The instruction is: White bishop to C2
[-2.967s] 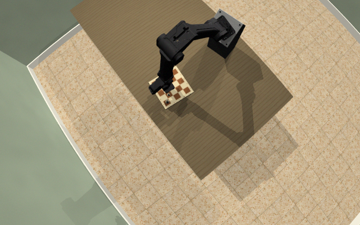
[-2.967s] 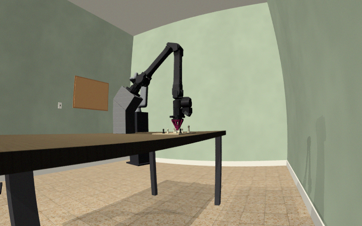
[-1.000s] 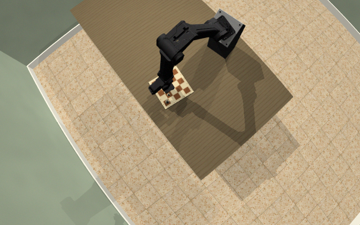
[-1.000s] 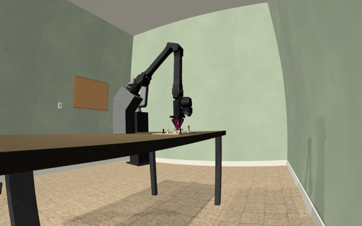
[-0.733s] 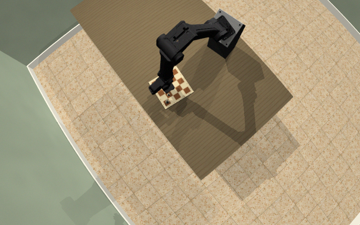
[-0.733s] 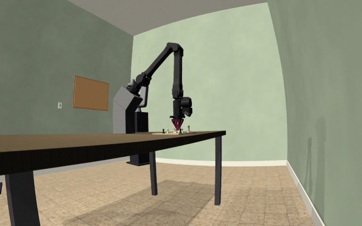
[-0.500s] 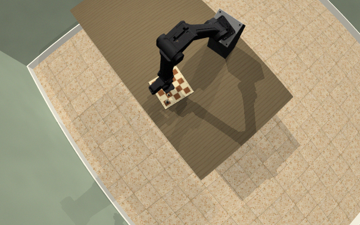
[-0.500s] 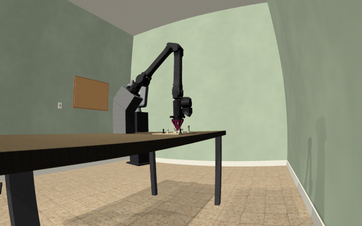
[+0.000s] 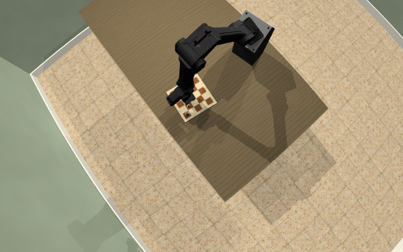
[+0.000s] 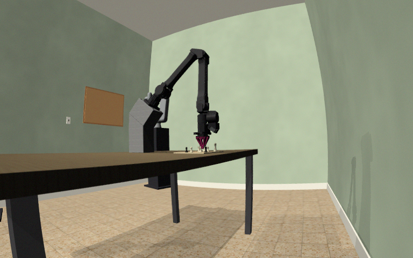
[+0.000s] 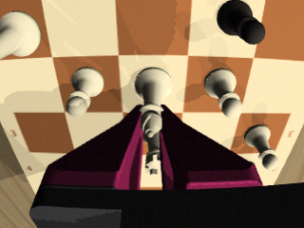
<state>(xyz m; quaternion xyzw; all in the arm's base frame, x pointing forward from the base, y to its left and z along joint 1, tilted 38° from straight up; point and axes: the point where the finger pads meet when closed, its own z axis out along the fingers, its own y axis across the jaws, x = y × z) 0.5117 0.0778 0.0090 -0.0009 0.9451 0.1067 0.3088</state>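
Note:
In the wrist view my gripper (image 11: 151, 114) is shut on the white bishop (image 11: 152, 91). Its magenta fingers clamp the piece's upper part, and its round base shows over a light square in column C, just above the dark C square of the row marked 3. I cannot tell whether the base touches the board. From the side, the gripper (image 10: 202, 142) points straight down over the chessboard (image 10: 198, 152). From above, the arm hides the bishop on the board (image 9: 194, 100).
White pawns stand left (image 11: 84, 86) and right (image 11: 222, 89) of the bishop, with another at the lower right (image 11: 261, 142). A larger white piece (image 11: 17, 34) stands at the far left. A black pawn (image 11: 241, 21) stands in column B. The board lies near the table's edge.

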